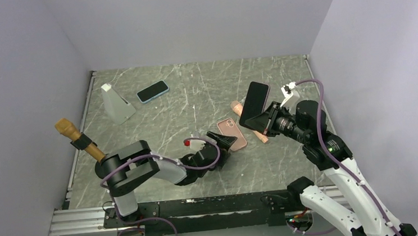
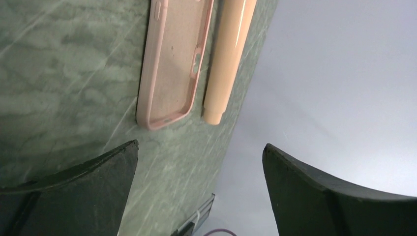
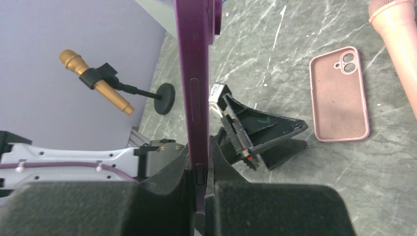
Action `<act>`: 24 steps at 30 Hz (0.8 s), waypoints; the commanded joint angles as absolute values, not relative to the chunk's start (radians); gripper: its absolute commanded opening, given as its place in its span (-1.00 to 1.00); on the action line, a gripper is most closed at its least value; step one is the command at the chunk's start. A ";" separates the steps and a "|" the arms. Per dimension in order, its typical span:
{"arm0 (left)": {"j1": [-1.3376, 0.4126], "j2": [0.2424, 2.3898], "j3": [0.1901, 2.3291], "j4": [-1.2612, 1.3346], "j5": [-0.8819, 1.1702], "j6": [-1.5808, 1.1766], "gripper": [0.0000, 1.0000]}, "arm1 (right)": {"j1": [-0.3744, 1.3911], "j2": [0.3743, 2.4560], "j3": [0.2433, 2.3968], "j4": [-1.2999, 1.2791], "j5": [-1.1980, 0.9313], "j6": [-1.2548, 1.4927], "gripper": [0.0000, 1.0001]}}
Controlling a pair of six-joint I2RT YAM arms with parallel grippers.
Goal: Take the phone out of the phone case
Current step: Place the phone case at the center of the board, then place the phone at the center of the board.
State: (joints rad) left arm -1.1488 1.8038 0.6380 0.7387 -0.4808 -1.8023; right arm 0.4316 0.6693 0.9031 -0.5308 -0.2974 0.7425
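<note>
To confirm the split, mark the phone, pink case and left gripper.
phone (image 1: pixel 256 104), top view, its dark face
pink case (image 3: pixel 338 98), right wrist view, inner back
left gripper (image 2: pixel 200 150), left wrist view, midway between fingertips

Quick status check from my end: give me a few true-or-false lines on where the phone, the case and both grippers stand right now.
1. The right gripper is shut on the purple phone. True.
2. The pink case has a phone inside it. False: it lies empty.
3. The left gripper is clamped on the pink case. False: its jaws are open and apart from it.
4. A pink microphone lies beside the pink case. True.
5. A second phone lies flat at the far left. True.
</note>
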 commanded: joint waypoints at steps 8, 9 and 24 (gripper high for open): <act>-1.139 1.446 0.543 0.324 -0.426 -1.699 0.99 | 0.430 0.753 0.967 -0.708 -0.254 0.551 -1.00; -1.132 1.396 0.538 0.259 -0.437 -1.666 0.99 | 0.429 0.762 0.967 -0.734 -0.238 0.527 -1.00; -0.938 0.764 0.714 -0.374 -0.582 -0.915 0.99 | 0.433 0.875 0.776 -0.620 -0.397 0.496 -1.00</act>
State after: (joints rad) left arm -0.9966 0.8433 0.6491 -0.3202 -0.6067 -1.2686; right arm 0.4316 0.8528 0.8192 -0.7650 -0.2722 0.4995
